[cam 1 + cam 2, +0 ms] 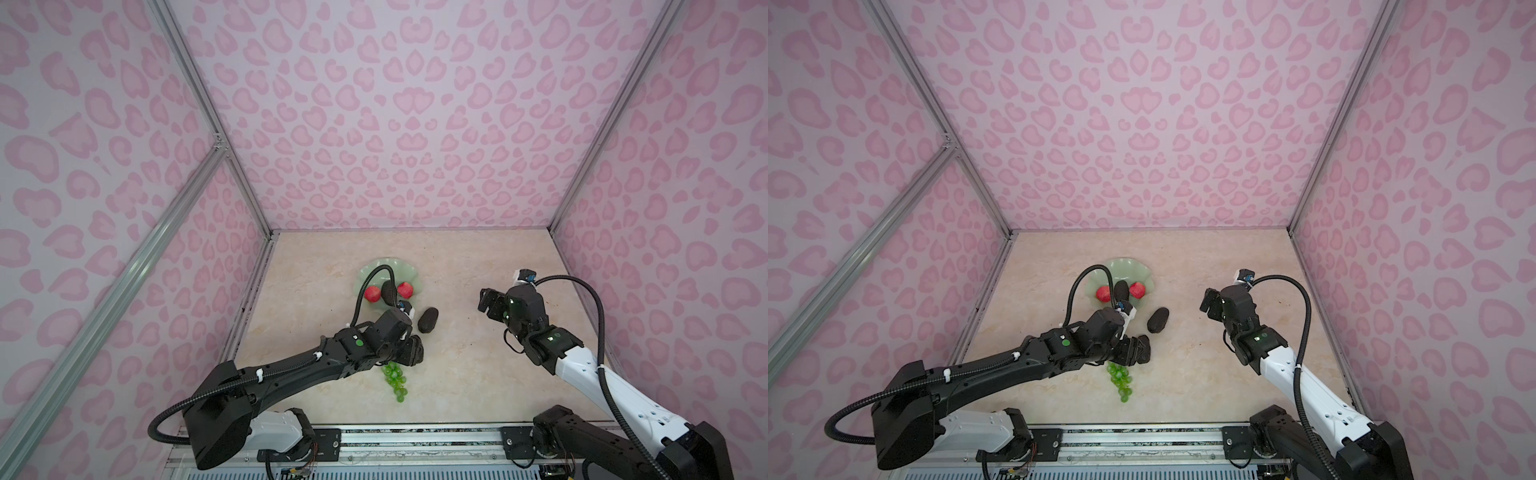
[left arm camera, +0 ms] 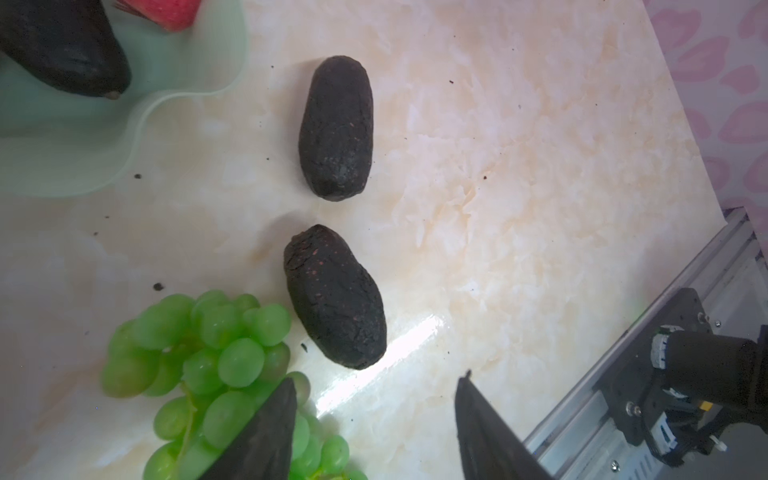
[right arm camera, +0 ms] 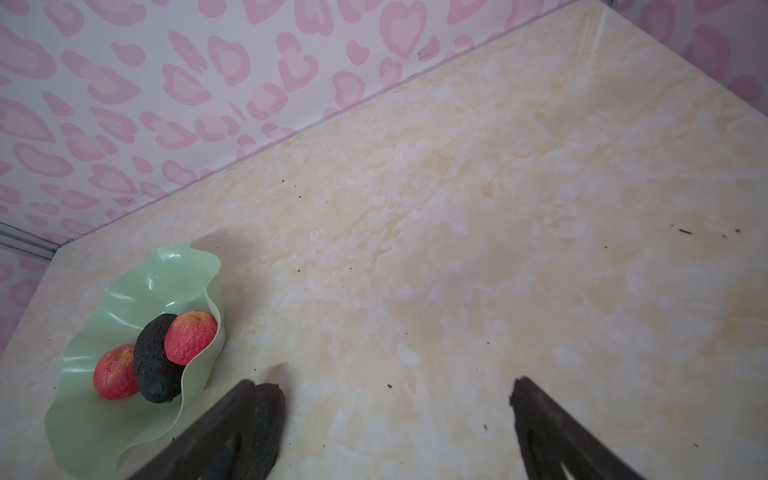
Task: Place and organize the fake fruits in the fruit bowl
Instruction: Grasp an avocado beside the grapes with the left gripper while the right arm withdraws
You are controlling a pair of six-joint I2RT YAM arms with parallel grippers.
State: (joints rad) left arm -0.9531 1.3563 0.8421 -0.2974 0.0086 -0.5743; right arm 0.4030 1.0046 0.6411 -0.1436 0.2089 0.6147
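The left hand (image 2: 380, 378), jaws apart and empty, hovers just short of the nearer dark fruit (image 2: 334, 297) on the desk (image 2: 519, 208), beside the grapes (image 2: 208, 353). The fruit looks light, stiff and rough-skinned, so pinch it across its narrow middle for the short carry to the fruit bowl (image 2: 62, 158).

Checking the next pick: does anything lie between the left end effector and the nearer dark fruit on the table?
Nothing visible does. The dark bumpy fruit lies just ahead of the left end effector; the green grapes lie aside, partly under one finger.
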